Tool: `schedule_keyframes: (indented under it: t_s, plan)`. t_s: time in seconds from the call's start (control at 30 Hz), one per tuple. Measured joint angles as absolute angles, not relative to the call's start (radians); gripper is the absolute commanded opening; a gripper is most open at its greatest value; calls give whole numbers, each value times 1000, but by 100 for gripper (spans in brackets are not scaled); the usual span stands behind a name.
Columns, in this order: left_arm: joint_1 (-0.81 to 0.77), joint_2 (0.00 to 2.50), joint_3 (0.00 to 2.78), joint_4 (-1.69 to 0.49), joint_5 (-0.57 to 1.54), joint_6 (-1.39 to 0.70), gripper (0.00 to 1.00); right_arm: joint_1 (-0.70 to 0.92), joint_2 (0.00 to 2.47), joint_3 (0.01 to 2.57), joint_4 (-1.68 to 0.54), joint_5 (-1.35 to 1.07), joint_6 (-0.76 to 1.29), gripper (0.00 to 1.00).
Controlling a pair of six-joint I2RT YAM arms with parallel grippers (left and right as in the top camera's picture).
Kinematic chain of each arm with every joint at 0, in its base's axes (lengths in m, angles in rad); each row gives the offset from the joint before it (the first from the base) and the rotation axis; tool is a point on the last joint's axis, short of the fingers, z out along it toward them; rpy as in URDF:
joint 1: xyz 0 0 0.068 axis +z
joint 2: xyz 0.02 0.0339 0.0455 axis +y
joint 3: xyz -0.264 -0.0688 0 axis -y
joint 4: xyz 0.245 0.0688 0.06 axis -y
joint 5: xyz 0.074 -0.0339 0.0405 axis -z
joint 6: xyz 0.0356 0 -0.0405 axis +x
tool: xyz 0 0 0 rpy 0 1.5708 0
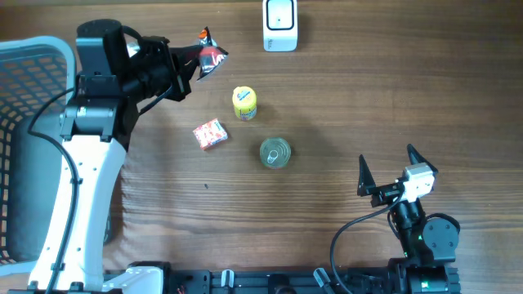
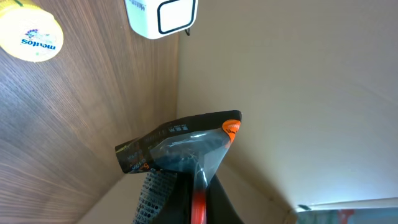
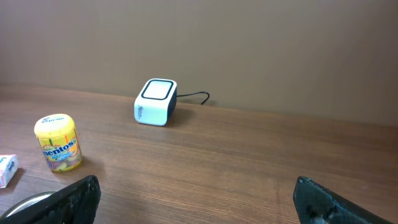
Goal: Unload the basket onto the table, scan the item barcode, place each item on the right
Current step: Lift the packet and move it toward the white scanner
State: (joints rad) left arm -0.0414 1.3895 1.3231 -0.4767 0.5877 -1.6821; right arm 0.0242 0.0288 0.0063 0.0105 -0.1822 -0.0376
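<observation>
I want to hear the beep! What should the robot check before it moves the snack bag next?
1. Snack bag pinched in the left gripper: ok.
2. Bag over the scanner: not ok, it hangs off to the side.
3. Barcode turned toward the scanner: cannot tell.
4. Way between bag and scanner free: ok.
5. Yellow tub, little box and can lie away from that way: ok.
6. Right gripper open and far off: ok.
</observation>
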Motion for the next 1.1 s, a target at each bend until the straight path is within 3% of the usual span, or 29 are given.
schedule_keyframes:
  t_s: [0.53,0.73,1.1]
  plan:
    - [-41,1390,1323,-603,735,-2024,4,24,29,6,10,-182,-38,100]
    - [-41,1390,1323,-601,845,-2024,4,24,29,6,11,-182,-38,100]
    - [-41,1390,1323,-599,867,-2024,4,24,29,6,10,-182,-38,100]
